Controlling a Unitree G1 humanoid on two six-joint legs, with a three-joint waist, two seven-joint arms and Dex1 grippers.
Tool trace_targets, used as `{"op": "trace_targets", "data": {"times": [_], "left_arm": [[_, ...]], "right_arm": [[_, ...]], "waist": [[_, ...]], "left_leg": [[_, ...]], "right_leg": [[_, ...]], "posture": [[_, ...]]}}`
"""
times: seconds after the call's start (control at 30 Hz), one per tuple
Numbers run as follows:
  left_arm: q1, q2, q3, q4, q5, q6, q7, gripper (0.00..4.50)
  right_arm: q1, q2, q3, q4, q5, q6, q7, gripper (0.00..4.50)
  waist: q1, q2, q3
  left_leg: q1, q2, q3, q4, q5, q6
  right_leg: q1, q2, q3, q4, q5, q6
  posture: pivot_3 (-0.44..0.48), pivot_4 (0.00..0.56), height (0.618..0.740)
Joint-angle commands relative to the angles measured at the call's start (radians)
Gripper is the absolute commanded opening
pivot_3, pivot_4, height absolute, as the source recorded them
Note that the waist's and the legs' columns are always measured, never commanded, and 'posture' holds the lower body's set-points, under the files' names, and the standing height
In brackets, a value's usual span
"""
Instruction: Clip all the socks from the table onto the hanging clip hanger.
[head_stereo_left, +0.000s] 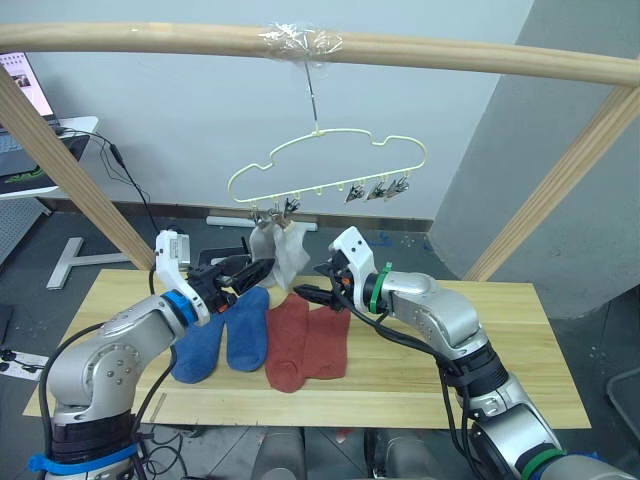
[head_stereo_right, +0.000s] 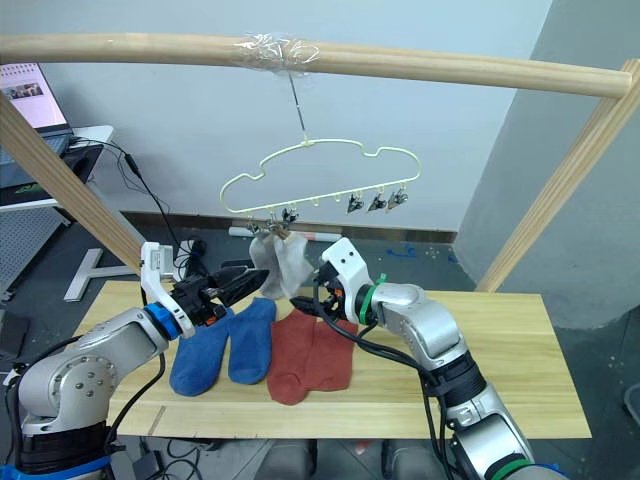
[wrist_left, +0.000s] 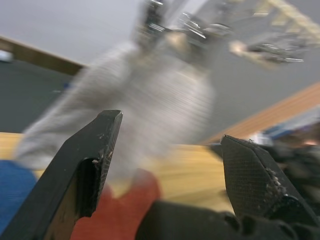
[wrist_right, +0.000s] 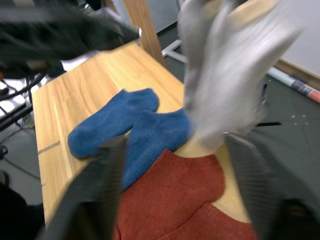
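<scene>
Hovering above the table on the robot's left, the left gripper has its fingers spread and empty, tips aimed at the grey socks. Just below it lie the two blue socks, side by side, flat, toes toward the robot. Next come the two red socks, also flat and touching each other, the left one just beside the right blue sock. Above them the two grey socks hang from the leftmost clips of the hanger, bunched together, ends dangling down near the table. Three clips to the right are bare; a sixth clip is hard to pick out. The hanger hooks onto a taped spot of the wooden pole. Right of the socks, the right gripper sits low over the red pair, fingers parted, holding nothing.

Two of six clipped, I'd say; four left.

Risks: both grippers crowd the grey socks, so an arm rising could brush them and tug them off their clips. The hanger hangs free on one hook, so a push may swing or tilt it and make a clip hard to hit. The red socks touch, so a pinch might lift both. Soft fabric can slip from a shallow grasp.
</scene>
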Motion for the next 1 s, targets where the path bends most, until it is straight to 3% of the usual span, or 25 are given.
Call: {"op": "trace_targets", "data": {"times": [0.03,0.2,0.3,0.4,0.57,0.8,1.0], "left_arm": [[0.057,0.052,-0.042,-0.084,0.103,-0.169,-0.134,3.61],[0.087,0.001,-0.141,-0.12,0.251,-0.365,-0.148,3.61],[0.038,-0.091,-0.237,-0.066,0.389,-0.506,-0.086,3.61],[0.023,-0.155,-0.283,-0.025,0.441,-0.591,-0.088,3.04],[-0.01,-0.193,-0.33,0.053,0.544,-0.657,-0.047,1.54],[-0.192,-0.274,-0.373,0.28,0.683,-0.776,0.034,1.54],[-0.304,-0.338,-0.337,0.42,0.726,-0.805,0.152,1.54]], "right_arm": [[0.036,-0.044,-0.001,-0.071,-0.025,-0.048,0.002,4.44],[0.091,-0.109,-0.041,-0.244,0.014,-0.008,0.006,4.44],[0.13,-0.168,-0.119,-0.415,0.072,0.031,0.016,4.44],[0.147,-0.207,-0.175,-0.511,0.118,0.077,0.006,4.5],[0.148,-0.212,-0.199,-0.525,0.128,0.099,-0.036,4.5],[0.132,-0.196,-0.207,-0.505,0.115,0.091,-0.102,4.5],[0.141,-0.209,-0.236,-0.514,0.121,0.103,-0.128,4.5]], "waist": [[0.002,0.0,0.0],[0.014,0.001,0.001],[0.021,0.001,0.001],[0.026,0.0,0.0],[0.005,0.0,0.0],[0.004,0.0,0.0],[-0.001,0.0,0.0]], "left_leg": [[0.0,0.0,0.0,0.0,0.0,0.0],[-0.001,-0.003,0.002,-0.001,-0.001,-0.001],[-0.001,-0.003,0.002,-0.001,-0.001,-0.001],[-0.001,-0.004,0.002,0.0,-0.001,-0.001],[0.0,-0.003,0.001,0.0,0.0,-0.001],[0.0,-0.003,0.001,0.001,0.0,-0.001],[0.0,-0.004,0.002,0.002,0.0,-0.001]], "right_leg": [[0.0,0.0,0.0,0.0,0.0,0.0],[0.0,-0.005,0.0,-0.001,-0.004,0.002],[0.0,-0.005,0.0,0.0,-0.004,0.002],[0.001,-0.005,0.0,-0.001,-0.004,0.002],[0.001,-0.004,0.0,0.0,-0.004,0.002],[0.002,-0.004,0.0,0.001,-0.003,0.003],[0.003,-0.004,0.001,0.0,-0.001,0.001]], "posture": [[0.304,0.143,0.74],[0.304,0.143,0.74],[0.275,0.137,0.74],[0.251,0.132,0.74],[0.22,0.129,0.74],[0.176,0.127,0.74],[0.158,0.13,0.74]]}}
